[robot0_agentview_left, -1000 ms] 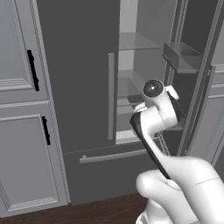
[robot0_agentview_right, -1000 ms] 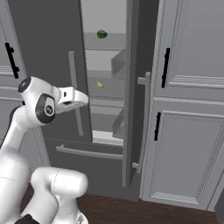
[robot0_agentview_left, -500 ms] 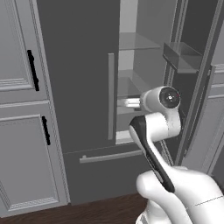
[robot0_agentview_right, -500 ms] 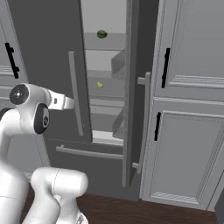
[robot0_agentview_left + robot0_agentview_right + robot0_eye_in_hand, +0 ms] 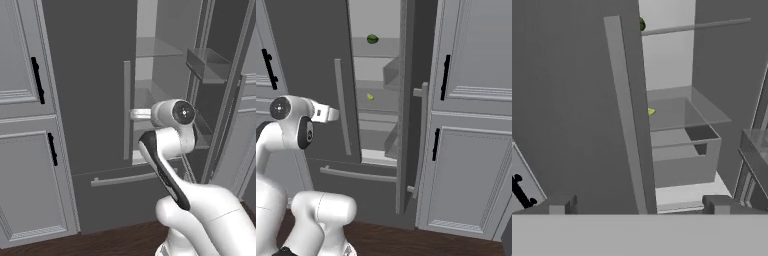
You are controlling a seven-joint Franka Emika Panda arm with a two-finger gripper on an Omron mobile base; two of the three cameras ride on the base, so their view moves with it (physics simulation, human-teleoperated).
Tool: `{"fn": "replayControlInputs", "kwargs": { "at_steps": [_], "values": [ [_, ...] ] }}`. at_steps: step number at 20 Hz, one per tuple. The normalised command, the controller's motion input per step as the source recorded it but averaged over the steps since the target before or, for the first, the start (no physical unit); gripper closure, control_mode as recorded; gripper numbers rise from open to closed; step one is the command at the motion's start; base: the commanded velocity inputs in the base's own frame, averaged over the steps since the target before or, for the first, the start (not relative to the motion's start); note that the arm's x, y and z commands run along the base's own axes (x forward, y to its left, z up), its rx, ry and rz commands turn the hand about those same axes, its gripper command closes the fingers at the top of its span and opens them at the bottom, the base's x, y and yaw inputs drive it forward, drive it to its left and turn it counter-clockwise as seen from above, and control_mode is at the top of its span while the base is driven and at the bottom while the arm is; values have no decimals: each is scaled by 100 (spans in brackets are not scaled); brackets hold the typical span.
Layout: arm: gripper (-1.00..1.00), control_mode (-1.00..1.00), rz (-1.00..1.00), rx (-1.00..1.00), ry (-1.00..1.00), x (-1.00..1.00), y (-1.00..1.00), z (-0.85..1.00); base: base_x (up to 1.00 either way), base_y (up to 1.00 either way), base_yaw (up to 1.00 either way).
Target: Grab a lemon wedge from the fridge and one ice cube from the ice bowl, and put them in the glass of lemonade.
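The dark-grey fridge (image 5: pixel 311 45) has its left door shut and its right door (image 5: pixel 406 100) swung open, showing pale shelves. The tiny yellow-green lemon wedge (image 5: pixel 370 97) lies on a middle shelf, above a drawer, and appears in the hand view as the lemon wedge (image 5: pixel 651 111). My gripper (image 5: pixel 639 206) is open and empty, its fingertips (image 5: pixel 562 205) spread wide. It hangs in front of the left door's handle (image 5: pixel 627 115), well short of the wedge. From the right base, the gripper (image 5: pixel 333 114) points toward the opening. The ice bowl and the glass of lemonade are out of view.
A dark green round fruit (image 5: pixel 372 39) sits on the upper shelf. Door bins (image 5: pixel 207 65) line the open door. The bottom drawer's bar (image 5: pixel 358 175) runs below. Light grey cabinets with black handles (image 5: pixel 445 75) flank the fridge on both sides.
The arm's upper joints have swung across and the hand has turned, so it now points level at the fridge opening. The jaws stayed open. The fridge and its contents are unchanged.
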Motion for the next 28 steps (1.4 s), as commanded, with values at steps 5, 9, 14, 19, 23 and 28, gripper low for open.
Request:
{"fn": "replayControlInputs", "kwargs": {
  "at_steps": [5, 9, 14, 19, 23, 28],
  "values": [
    [-100, -100, 5, -2, 19, 24, 33, 0, 0, 0, 0],
    [-100, -100, 0, 0, 3, 44, 0, 0, 0, 0, 0],
    [-100, -100, 1, 0, 3, 47, -9, 0, 0, 0, 0],
    [-100, -100, 0, 0, 2, 61, 0, -1, 0, 0, 0],
    [-100, -100, 0, 0, 0, 59, 0, -13, 0, 0, 0],
    [-100, -100, 0, 0, -10, 54, 5, -26, 0, 0, 0]
  ]
}}
